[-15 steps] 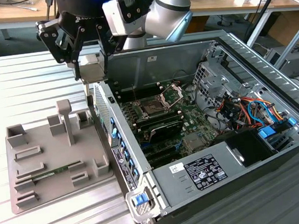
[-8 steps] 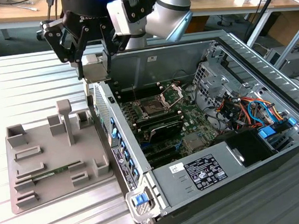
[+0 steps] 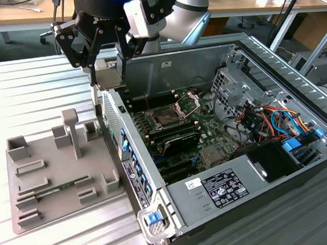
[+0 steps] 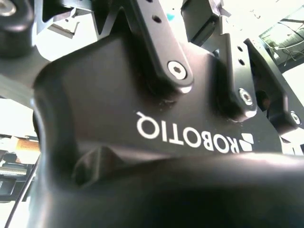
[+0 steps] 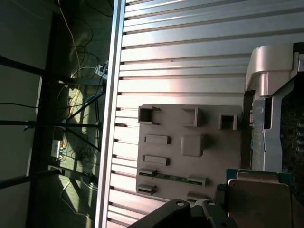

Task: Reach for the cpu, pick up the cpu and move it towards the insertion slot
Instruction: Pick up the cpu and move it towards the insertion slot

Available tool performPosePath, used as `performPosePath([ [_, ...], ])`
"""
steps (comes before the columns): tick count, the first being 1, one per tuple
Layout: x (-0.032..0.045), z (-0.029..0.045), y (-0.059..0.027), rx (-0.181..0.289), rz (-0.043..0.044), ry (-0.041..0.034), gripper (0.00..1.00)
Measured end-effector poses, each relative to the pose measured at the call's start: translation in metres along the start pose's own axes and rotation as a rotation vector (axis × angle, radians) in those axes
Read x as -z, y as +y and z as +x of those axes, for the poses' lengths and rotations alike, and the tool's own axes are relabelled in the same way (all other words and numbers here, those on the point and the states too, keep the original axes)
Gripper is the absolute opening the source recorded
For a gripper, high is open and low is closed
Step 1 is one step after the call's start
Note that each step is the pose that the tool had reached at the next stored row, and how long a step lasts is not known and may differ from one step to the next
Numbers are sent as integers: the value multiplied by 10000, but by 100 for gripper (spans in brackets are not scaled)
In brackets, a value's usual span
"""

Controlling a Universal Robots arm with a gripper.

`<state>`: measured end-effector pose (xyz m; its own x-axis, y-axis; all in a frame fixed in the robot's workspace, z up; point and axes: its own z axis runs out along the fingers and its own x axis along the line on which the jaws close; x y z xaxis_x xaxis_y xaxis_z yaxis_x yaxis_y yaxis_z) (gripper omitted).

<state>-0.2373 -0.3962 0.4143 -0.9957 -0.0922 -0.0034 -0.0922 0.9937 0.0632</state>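
ribbed metal table (image 3: 35,93) carries grey tray (image 3: 45,207) & open pc case (image 3: 297,82).

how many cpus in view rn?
1. The cpu is held in the jaws of the gripper, above the case wall between the grey tray and the insertion slot, whose dark centre looks empty.

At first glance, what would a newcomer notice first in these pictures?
The black hand hangs high at the open computer case, shut on the cpu, a pale square chip. Inside the case lies the green board with the insertion slot, its metal frame raised. At the exterior view's left lies the grey tray.
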Motion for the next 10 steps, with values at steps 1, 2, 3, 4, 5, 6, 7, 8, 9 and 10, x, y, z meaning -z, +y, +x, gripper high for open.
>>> performPosePath([
  [1,0,-8,-1,-1,0,-1,54],
  [2,0,-14,-1,0,0,0,54],
  [3,0,-21,-2,0,0,0,54],
  [4,0,-27,-3,0,0,0,54],
  [5,0,-37,-4,0,0,0,54],
  [6,0,-48,-4,0,0,-1,54],
  [7,0,-56,-5,0,0,0,54],
  [8,0,-62,-6,0,0,0,54],
  [9,0,-68,-6,1,0,0,54],
  [10,0,-73,-7,0,0,-1,54],
])
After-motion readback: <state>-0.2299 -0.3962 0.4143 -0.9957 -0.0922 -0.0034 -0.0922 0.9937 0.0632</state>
